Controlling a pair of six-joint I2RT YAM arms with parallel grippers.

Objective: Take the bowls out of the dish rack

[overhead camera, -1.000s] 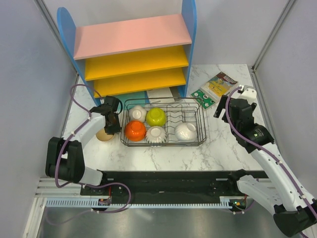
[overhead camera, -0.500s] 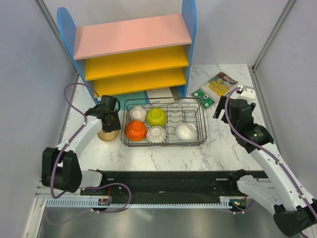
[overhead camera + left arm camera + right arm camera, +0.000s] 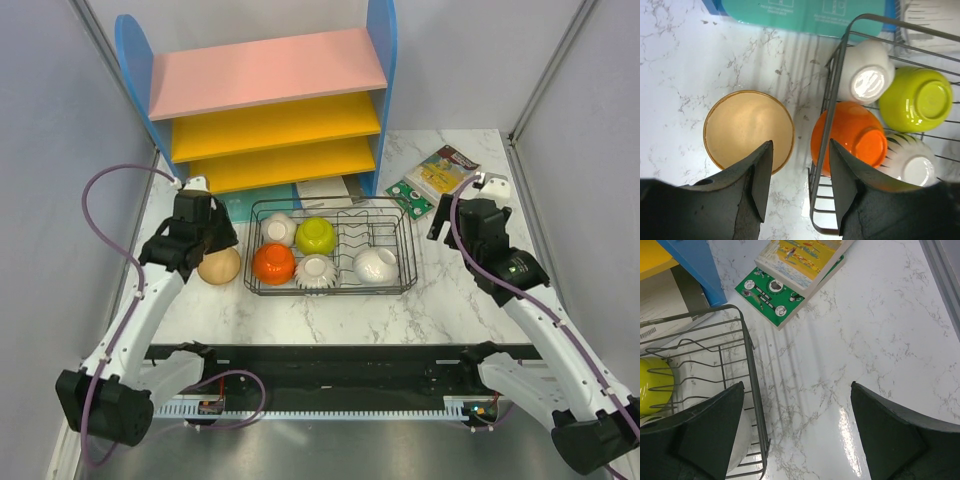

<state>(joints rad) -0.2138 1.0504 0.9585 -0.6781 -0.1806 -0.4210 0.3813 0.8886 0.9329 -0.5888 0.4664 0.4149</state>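
Observation:
The black wire dish rack point(image 3: 331, 291) holds several upside-down bowls: orange point(image 3: 272, 263), lime point(image 3: 315, 235), a plain white one point(image 3: 278, 229), a striped white one point(image 3: 316, 271) and a white one point(image 3: 375, 265) at the right. A tan bowl point(image 3: 219, 266) stands on the table just left of the rack. My left gripper point(image 3: 800, 150) hangs open above the gap between the tan bowl point(image 3: 748, 129) and the rack's wire point(image 3: 831, 100), holding nothing. My right gripper point(image 3: 797, 390) is wide open over bare marble beside the rack's right end point(image 3: 751, 365).
A blue shelf unit point(image 3: 270, 100) with pink and yellow boards stands behind the rack. A teal box point(image 3: 805, 15) lies under it. Booklets point(image 3: 435, 175) lie at the back right. Grey walls close in the table on both sides.
The left gripper opened and let go of the tan bowl, then lifted up and back from it. The right arm barely moved.

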